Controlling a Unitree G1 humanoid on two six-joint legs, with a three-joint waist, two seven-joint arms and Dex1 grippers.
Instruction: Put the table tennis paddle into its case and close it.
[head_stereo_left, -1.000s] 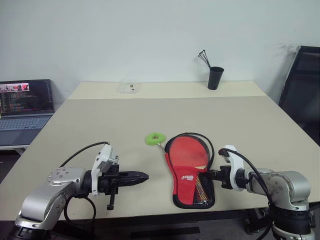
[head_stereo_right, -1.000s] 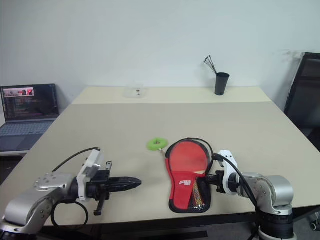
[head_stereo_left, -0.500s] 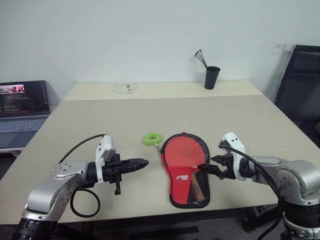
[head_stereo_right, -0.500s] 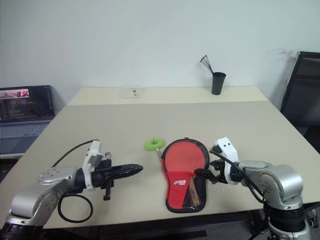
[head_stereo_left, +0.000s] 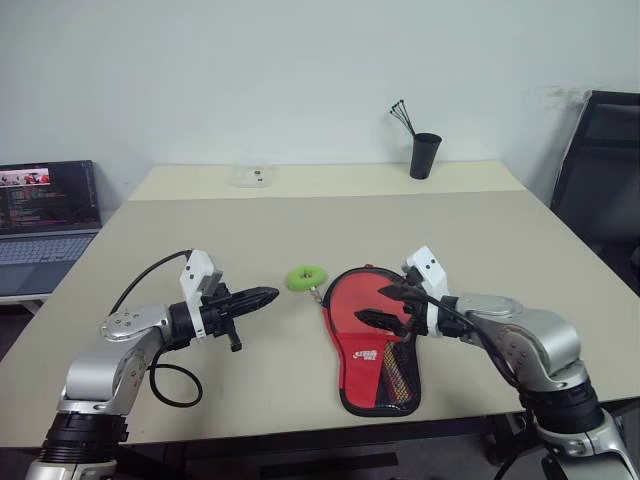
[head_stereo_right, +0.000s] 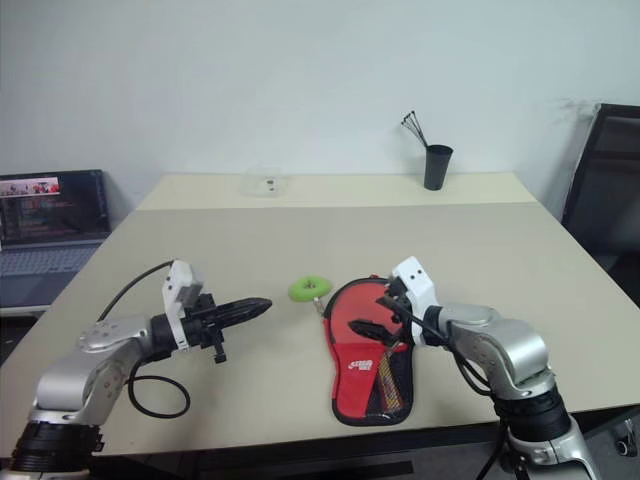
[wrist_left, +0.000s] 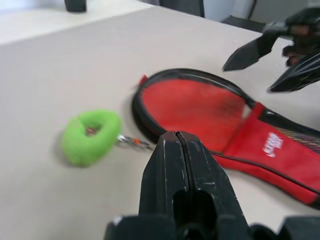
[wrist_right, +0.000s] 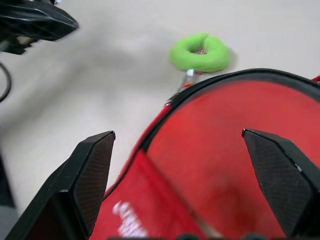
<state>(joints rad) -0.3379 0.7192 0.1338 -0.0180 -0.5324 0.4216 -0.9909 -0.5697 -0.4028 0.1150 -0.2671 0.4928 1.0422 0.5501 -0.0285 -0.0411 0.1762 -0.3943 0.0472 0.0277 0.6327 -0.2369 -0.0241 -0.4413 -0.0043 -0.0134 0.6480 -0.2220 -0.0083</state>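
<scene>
While both arms hang above the near half of the table (head_stereo_left: 480, 215), the head views put the case (head_stereo_left: 372, 335) flat on the surface between them, red side up, its long axis running from the round end, away from the robot, to the narrow end with the mesh pocket at the table's near edge. The table tennis paddle (head_stereo_left: 362, 300) lies inside the opened round end, only its red face showing. The right gripper (head_stereo_left: 385, 303) hovers over that round end with its fingers spread wide and nothing between them, so it is plainly the nearer arm. The left gripper (head_stereo_left: 262, 296) is clenched on nothing and points toward the case from well to the left, with the green tag (head_stereo_left: 307, 277) lying between its tip and the case rim.

From the left wrist view, the closed fingers aim across the tag's short metal link at the black zip edge, and the other claw's open tips show beyond the case.

From the right wrist view, the two spread fingers (wrist_right: 90, 170) straddle the red face, with the tag just past the rim. Closing the zip looks like the remaining step.
</scene>
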